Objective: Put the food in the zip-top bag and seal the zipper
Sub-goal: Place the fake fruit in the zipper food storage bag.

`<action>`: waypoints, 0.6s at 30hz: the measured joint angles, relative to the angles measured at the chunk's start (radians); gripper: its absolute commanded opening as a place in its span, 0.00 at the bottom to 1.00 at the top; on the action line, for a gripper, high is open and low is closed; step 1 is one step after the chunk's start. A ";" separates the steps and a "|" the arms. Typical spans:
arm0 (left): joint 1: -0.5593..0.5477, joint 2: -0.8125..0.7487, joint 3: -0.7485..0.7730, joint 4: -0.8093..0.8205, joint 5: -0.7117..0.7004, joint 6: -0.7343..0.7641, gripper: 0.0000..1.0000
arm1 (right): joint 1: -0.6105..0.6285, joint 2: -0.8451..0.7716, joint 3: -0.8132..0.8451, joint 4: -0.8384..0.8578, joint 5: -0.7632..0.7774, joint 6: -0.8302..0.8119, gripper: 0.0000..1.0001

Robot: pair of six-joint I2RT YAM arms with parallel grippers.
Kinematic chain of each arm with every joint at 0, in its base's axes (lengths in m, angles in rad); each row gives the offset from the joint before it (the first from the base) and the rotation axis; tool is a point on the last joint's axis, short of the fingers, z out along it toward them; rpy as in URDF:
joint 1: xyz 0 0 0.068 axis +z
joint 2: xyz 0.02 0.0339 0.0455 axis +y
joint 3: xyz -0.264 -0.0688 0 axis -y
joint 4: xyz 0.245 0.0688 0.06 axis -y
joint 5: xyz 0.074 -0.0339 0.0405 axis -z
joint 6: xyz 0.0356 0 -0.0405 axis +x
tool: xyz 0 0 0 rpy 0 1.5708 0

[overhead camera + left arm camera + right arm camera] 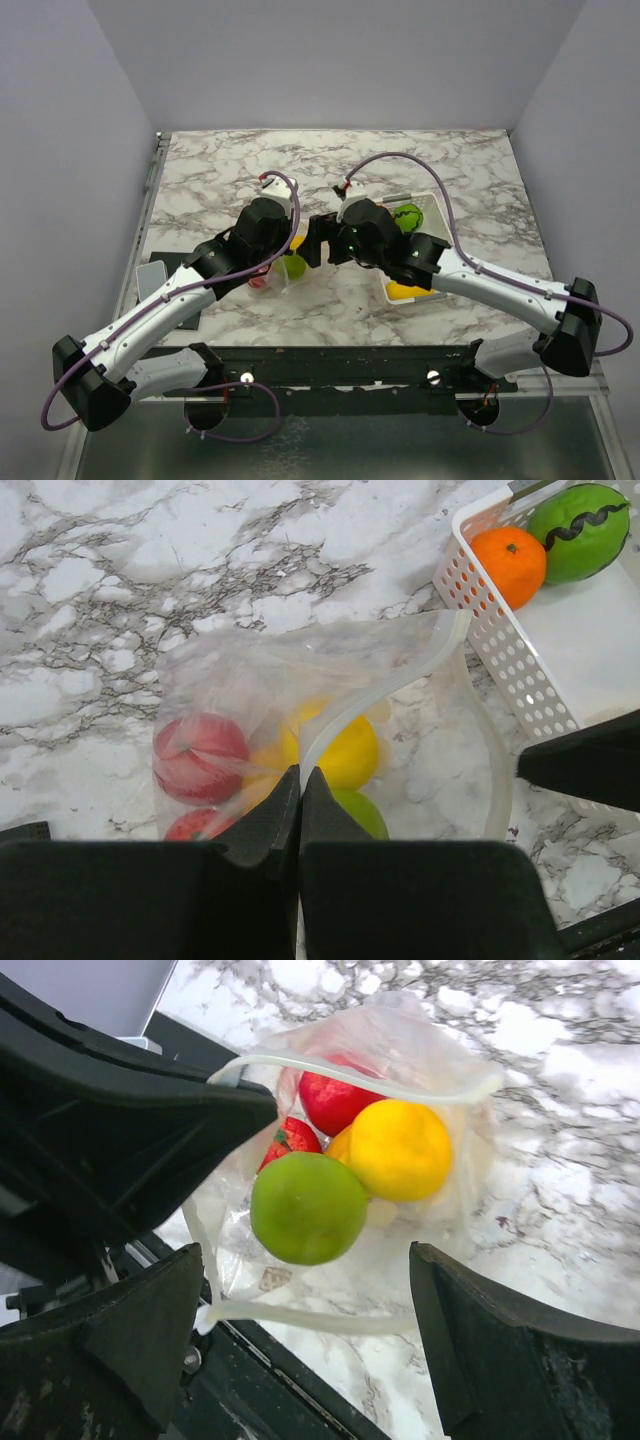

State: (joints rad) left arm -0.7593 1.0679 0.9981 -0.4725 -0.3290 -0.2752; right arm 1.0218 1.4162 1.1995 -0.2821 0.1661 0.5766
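The bag (230, 670), clear and crumpled, is lying on the table (400, 160) between the arms, just beside the tray (500, 650). It is holding a lime (307, 1207), a lemon (400, 1150) and red fruits (335, 1100). Its mouth is gaping toward the tray, its length running left to right across the table. The left gripper (300, 780) is pinching the zipper (395, 683) at the mouth, fully closed. The right gripper (305, 1260) is hanging over the mouth, spread wide, gripping nothing.
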 measured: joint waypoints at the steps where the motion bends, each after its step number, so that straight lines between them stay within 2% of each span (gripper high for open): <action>1: 0.000 0.000 0.000 0.000 0.000 0.000 0.00 | 0.000 -0.026 -0.010 -0.009 0.016 0.001 0.88; 18: 0.000 0.000 0.000 0.000 0.000 0.000 0.00 | -0.001 -0.287 -0.124 -0.404 0.364 0.126 0.80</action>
State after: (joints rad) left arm -0.7593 1.0679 0.9981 -0.4725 -0.3290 -0.2752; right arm 1.0210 1.1294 1.0760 -0.6865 0.5297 0.7025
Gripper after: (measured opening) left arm 0.004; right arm 0.815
